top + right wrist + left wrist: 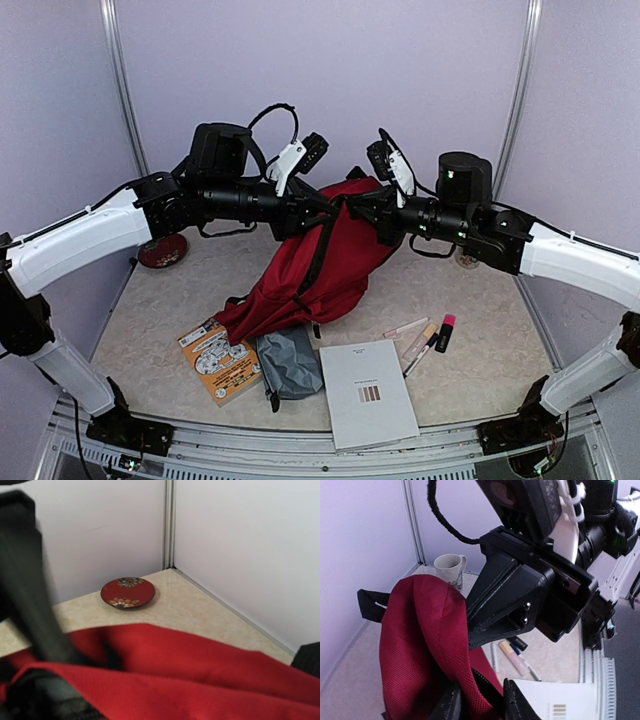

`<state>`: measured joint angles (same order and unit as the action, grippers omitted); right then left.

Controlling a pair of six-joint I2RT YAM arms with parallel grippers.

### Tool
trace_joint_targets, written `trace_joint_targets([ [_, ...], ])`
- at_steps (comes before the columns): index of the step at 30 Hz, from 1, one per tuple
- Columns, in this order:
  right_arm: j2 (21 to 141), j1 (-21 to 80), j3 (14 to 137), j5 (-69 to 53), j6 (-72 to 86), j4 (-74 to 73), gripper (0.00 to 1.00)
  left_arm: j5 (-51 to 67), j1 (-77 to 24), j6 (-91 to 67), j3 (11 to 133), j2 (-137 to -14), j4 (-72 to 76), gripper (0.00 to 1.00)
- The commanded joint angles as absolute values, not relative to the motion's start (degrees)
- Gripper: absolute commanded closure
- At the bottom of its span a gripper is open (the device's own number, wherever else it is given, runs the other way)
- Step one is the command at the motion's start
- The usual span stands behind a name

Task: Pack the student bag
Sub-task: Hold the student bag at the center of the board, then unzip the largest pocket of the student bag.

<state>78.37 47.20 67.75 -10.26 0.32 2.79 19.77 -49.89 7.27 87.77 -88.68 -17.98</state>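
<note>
Left gripper (482, 705): narrowed onto a fold of red cloth and black zipper edge (485, 685) at the top of the student bag (320, 270), with cloth showing between the fingers (512, 702). Right gripper (372, 212): pressed together at the same top end, just beside the left one; cannot tell from its own camera whether any cloth sits in the pinch. Bag position: middle of the table (480, 340), bottom end resting on the surface, top end raised toward the two grippers. Long axis: diagonal in the top view, near-left to far-right, mouth end far and high, bottom end near and just beside a grey pouch (288, 362) and an orange booklet (218, 360). Looks soft and limp: sags below the held end, folds on itself, shows no frame to keep the mouth open. Probably light while unfilled, and coarse enough in the weave not to slip. Best taken at the zipper rim or a black strap (322, 245), where doubled cloth gives something firm to bite. Likely needs one hold on each side of the mouth to spread it. Not fragile; more risk of the opening collapsing than of damage. White notebook (368, 392) and pens (425, 335): on the near side of the table, not yet packed.
</note>
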Motion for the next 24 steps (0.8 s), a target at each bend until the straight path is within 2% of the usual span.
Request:
trace_joint_targets([
  [1,76.9,47.6,67.9,-10.6,-0.4,3.4,1.0,20.8,-49.1,6.8,87.6,-87.5,-15.6,0.93],
  [2,76.8,47.7,67.9,-10.7,-0.4,3.3,1.0,21.0,-48.9,6.6,87.6,-87.4,-15.6,0.99],
  [3,76.7,47.7,67.9,-10.7,-0.5,3.3,1.0,21.2,-48.7,6.4,87.4,-87.2,-15.4,1.0],
  [7,76.4,47.6,67.9,-8.7,-1.1,1.4,1.0,22.6,-48.0,5.5,86.0,-85.5,-13.5,1.0],
  [11,75.2,46.4,67.1,-4.9,-1.5,-1.6,1.0,17.5,-47.5,6.7,84.7,-83.3,-13.4,1.0],
  [16,71.1,40.5,63.5,-4.2,0.0,-3.8,1.0,11.2,-46.7,10.1,82.1,-77.5,-11.6,1.0],
  [24,67.6,28.4,56.7,-10.5,2.3,-4.0,1.0,14.1,-41.5,11.7,80.3,-69.8,-6.9,1.0],
])
